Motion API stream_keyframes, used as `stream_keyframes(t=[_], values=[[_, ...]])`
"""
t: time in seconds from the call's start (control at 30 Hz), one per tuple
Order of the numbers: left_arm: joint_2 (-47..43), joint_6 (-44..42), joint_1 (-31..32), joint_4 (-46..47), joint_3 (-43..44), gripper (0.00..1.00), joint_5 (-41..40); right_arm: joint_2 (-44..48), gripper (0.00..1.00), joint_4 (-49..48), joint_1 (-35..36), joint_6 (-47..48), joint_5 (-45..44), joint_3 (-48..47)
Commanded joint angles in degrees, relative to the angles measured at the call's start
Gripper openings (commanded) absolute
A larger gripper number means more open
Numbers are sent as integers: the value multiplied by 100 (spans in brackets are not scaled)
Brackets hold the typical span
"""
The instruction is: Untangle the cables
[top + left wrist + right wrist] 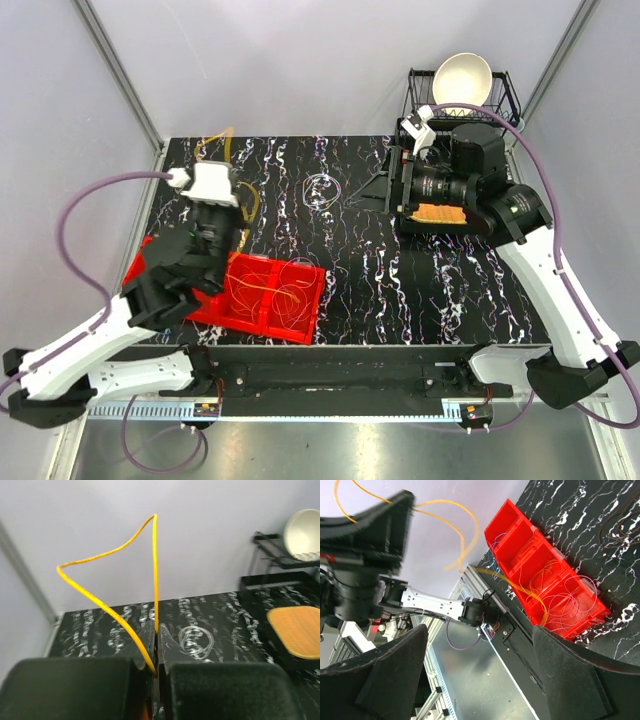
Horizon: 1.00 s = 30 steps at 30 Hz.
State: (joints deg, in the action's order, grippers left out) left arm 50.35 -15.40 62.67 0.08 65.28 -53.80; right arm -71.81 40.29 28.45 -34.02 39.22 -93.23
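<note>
Bright, even light; blurry foregrounds

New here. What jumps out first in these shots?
The yellow cable, standing in a tall loop from the shut left claw, far left of the table. Next the red bin at the near-left edge, full of thin wire loops, and the white bowl on the far-right rack.

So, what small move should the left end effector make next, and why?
Probably raise the left end effector a little, away from the red bin. Its jaws are shut on the yellow cable, and in the right wrist view a strand of it seems to trail into the bin, so it is likely not free.
</note>
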Motion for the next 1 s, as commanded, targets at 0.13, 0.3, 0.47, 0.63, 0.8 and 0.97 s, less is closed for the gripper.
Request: stream_keyframes(t=[0.13,0.3,0.47,0.63,0.8,0.97], values=[[-254,512,-1107,-1659,881,0,-455,36,91,-276,29,-113,-125,208],[-236,433,-1600,-1915,1022,0,-763,18,91,-425,29,-201,-73,367],[-280,380,-2205,-2029,1092,0,-878,9,91,-452,29,-193,-55,455],[-219,529,-2567,-2249,1172,0,-983,-8,91,-452,21,-166,-29,525],[-165,792,-2813,-2372,812,0,-976,-8,90,-487,29,-149,-11,622],[-34,1012,-3278,-2486,601,0,-835,-35,90,-487,29,-122,15,666]])
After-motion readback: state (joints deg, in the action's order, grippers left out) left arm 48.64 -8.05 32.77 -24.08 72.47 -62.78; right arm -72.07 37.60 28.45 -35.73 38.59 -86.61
